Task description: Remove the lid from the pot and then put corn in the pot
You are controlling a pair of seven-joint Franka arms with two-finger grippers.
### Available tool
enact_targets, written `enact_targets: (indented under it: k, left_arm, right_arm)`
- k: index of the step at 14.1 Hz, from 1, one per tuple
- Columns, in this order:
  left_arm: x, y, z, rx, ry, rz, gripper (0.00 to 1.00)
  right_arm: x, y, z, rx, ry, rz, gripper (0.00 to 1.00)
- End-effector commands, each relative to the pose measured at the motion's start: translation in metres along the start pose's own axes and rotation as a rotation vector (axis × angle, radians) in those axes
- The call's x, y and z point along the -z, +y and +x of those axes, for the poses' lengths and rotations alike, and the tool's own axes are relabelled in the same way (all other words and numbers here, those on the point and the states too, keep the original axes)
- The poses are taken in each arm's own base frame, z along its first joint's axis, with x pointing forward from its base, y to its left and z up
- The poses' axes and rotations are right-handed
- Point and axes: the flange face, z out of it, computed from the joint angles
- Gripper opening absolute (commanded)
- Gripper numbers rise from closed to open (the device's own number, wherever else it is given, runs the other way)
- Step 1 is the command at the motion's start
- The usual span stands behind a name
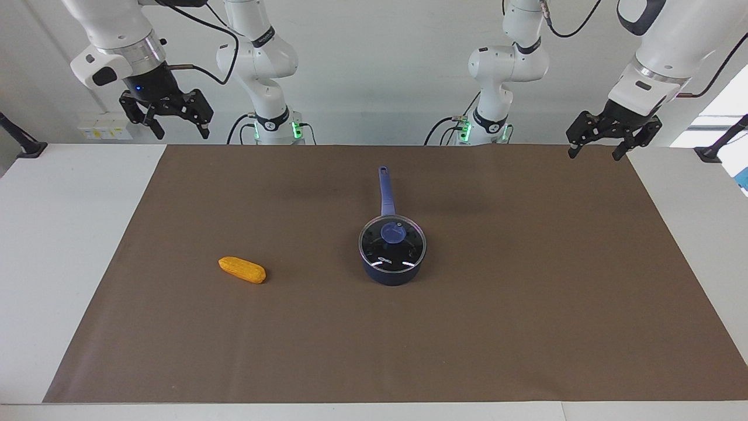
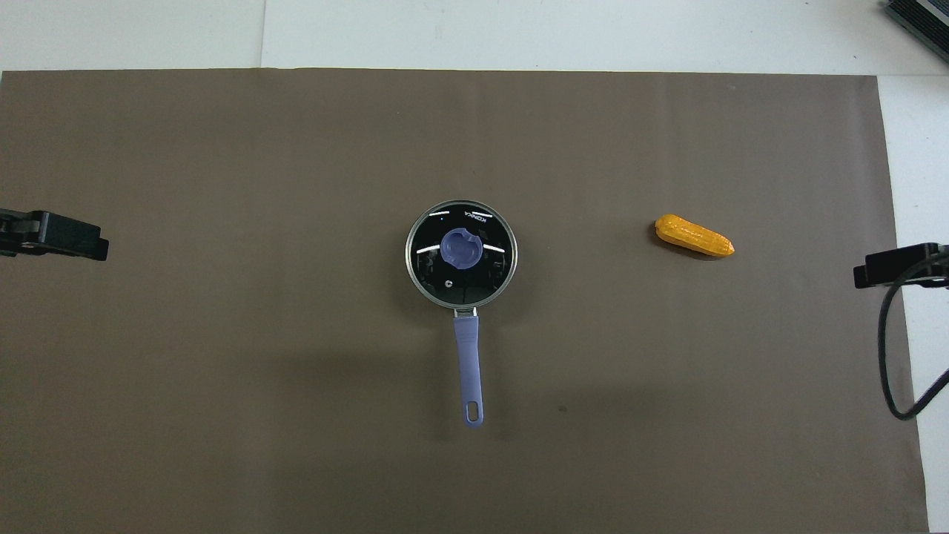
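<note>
Plainly nothing has been started: the pot (image 1: 392,263) sits about mid-bench on the brown mat (image 1: 526,327), its lid (image 1: 392,245) seated flat on the rim, so the inside is closed off and the corn cannot go in until the lid comes away. The knob (image 1: 392,234) at the lid's centre stands proud and unobstructed, which I judge the natural place to take hold for a straight lift. The handle (image 1: 385,190) points toward the robots' edge of the bench, leaving the pot's sides free of it. The corn (image 1: 242,270) lies on its side on the mat, well apart from the pot, toward the right arm's end of the bench, which suits that arm for fetching it while the other deals with the lid. The right gripper (image 1: 173,120) hangs high over its own end of the mat, midway between front and back, jaws released and holding nothing; the left gripper (image 1: 599,143) hangs likewise over the left arm's end, jaws released, empty. Both arms wait clear of the things.
</note>
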Motion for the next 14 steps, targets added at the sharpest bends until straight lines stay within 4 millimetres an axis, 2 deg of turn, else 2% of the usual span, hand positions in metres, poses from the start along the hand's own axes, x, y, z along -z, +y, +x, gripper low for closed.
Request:
enact_targets:
  k: [1,14]
  left_arm:
    - [0.0002,-0.0001,-0.0075,-0.021,-0.008,-0.015,1.0]
    - [0.0008,0.0,-0.0079,-0.012,-0.013,-0.015,1.0]
  right_arm:
    - [0.0015,0.0016,-0.0002,0.015,-0.001,-0.022,1.0]
    - [0.0016,0.002,-0.0012,0.018,-0.001,-0.018,1.0]
